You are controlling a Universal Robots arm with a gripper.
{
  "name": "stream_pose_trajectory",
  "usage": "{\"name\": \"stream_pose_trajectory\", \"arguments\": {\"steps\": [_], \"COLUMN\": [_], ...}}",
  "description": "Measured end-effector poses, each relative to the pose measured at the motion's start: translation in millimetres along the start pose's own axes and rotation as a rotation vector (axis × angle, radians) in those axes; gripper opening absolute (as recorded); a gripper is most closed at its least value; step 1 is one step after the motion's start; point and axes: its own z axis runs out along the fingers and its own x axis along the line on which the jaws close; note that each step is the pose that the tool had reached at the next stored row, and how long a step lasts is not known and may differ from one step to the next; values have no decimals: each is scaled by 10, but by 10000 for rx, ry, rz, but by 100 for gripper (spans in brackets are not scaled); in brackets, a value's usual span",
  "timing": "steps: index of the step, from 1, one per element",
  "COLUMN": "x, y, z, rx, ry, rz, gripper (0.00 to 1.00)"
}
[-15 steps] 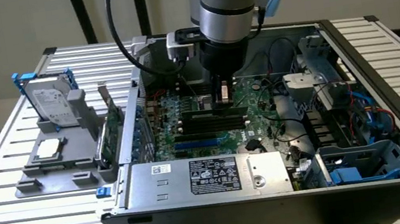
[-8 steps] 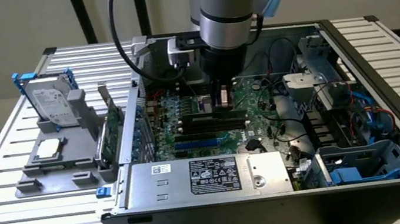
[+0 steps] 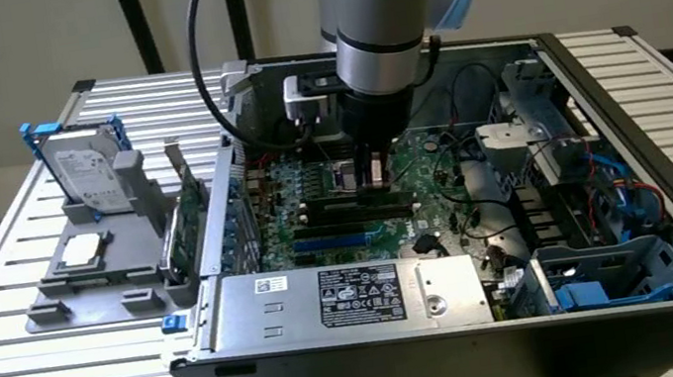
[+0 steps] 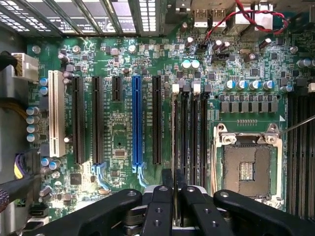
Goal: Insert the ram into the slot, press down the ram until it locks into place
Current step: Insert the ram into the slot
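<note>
Since the arm reaches down into the open case [image 3: 655, 163], the ext. view puts the gripper [image 3: 375, 175] just above the board [image 3: 289, 246], near its middle, w/ the black slot [image 3: 347, 209] row right under it. The case sits on the table [image 3: 10, 327]. Beside it, toward the ext. view's left, a grey tray [image 3: 71, 288] carries a drive [image 3: 87, 176].

Wrist view: jaws narrow, nearly together, pinching a thin edge-on strip, prob. the ram [image 4: 173, 196], though little of it shows. Its long axis runs parallel w/ the slots. The nearest slot lies straight ahead of the fingertips, between the blue socket [image 4: 137, 120] and CPU socket [image 4: 246, 169]. Slots look empty, so the ram isn't seated yet.
</note>
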Motion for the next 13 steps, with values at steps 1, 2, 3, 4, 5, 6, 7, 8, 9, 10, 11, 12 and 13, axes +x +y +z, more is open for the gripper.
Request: {"name": "stream_pose_trajectory", "arguments": {"steps": [1,2,3,4,5,6,7,8,9,10,11,12,13], "x": [-6,-11,-15,-17,-17,-17,-17,-17,-17,-17,-17,-17,-17], "y": [0,0,-1,-1,-1,-1,-1,-1,-1,-1,-1,-2,-2], "z": [6,11,15,17,20,24,27,31,35,38,40,43,46], "rx": [0,0,0,0,0,0,0,0,0,0,-1,-1,0], "ry": [0,1,1,1,1,2,2,2,3,4,4,4,4], "rz": [-8,-16,-25,-34,-41,-46,-51,-57,-61,-64,-65,-66,-66], "gripper": [13,13,13,13,13,13,13,13,13,13,13,13,13]}}
